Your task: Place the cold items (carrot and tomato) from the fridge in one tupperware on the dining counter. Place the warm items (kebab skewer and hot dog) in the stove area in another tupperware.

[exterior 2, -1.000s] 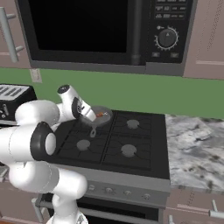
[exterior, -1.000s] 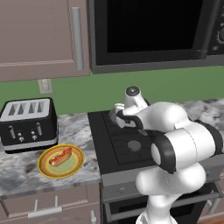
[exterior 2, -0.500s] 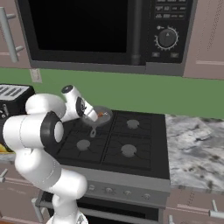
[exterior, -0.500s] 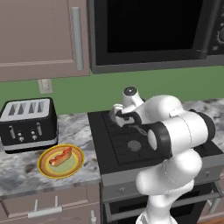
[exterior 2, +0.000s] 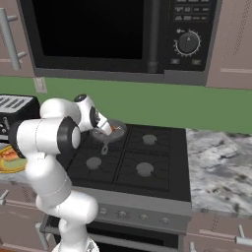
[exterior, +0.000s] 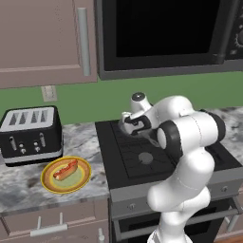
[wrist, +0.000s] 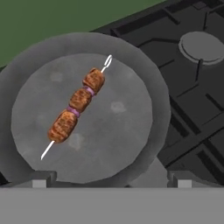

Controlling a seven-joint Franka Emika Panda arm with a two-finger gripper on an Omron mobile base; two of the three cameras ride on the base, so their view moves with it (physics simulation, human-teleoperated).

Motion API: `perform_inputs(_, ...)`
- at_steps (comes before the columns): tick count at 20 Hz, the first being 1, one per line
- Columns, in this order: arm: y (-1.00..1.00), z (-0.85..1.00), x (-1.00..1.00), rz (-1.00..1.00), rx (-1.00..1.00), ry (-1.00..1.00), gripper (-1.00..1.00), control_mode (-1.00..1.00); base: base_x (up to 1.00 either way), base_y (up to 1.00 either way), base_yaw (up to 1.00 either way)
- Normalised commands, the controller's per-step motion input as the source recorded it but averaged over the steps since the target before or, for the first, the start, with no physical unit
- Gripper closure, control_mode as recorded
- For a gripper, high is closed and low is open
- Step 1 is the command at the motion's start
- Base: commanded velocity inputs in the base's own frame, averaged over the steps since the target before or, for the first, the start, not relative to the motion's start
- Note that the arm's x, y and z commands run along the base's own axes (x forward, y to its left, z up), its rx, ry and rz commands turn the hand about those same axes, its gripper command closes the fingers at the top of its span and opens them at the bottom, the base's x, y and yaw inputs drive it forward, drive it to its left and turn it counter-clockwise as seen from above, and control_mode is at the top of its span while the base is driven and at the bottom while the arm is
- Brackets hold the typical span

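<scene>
While the gripper [wrist: 112, 181] hangs with jaws wide apart, the kebab skewer [wrist: 78, 105] lies in the pan [wrist: 140, 78], pointing toward one o'clock.

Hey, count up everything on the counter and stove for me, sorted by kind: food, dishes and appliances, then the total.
Food: 2, kebab skewer and hot dog
Dishes: 2, grey pan and yellow plate
Appliances: 1, toaster
Total: 5

The white arm [exterior: 190, 142] is folded forward at the elbow, and the gripper [exterior 2: 104, 129] is held spread wide, pointed steeply downward.
</scene>
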Motion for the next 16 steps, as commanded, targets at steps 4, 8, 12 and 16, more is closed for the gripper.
perform_inputs(4, 0.0, -0.18, 0.19, 0.0, 0.03, 0.03, -1.0, -1.0, 0.0, 0.0, 0.0)
perform_inputs(8, 0.0, -0.19, 0.16, 0.0, 0.03, 0.02, -1.0, -1.0, 0.0, 0.0, 0.0)
perform_inputs(12, 0.0, -0.16, 0.21, 0.0, 0.03, 0.0, -1.0, -1.0, 0.0, 0.0, 0.0)
perform_inputs(16, 0.0, -0.15, 0.22, -0.01, 0.02, 0.0, -1.0, -1.0, 0.0, 0.0, 0.0)
